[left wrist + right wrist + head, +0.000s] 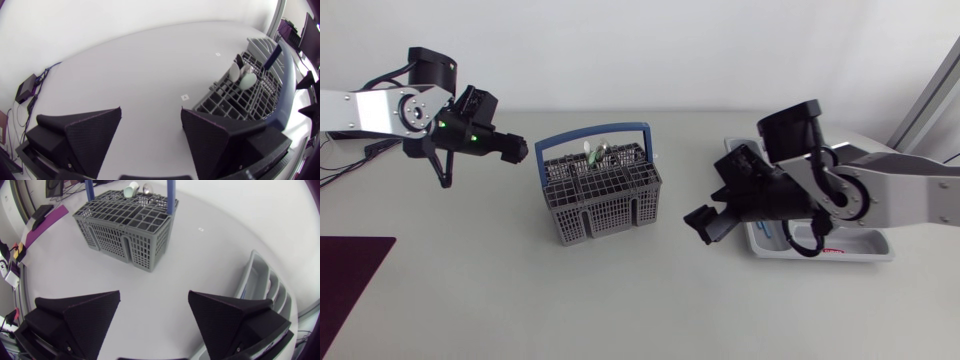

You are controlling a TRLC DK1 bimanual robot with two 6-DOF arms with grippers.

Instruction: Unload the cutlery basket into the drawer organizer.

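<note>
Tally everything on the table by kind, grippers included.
Cutlery basket: 1
Drawer organizer: 1
Cutlery pieces showing above the basket: 3; any others are hidden
Dark purple mat: 1
Grippers: 2, left gripper and right gripper, both open
Total: 8

I see my pale table [620, 300] carrying a grey cutlery basket [602, 190] just off centre toward 12 o'clock, a white drawer organizer [860, 245] at 3 o'clock and a dark mat [350, 290] at 8 o'clock.
</note>
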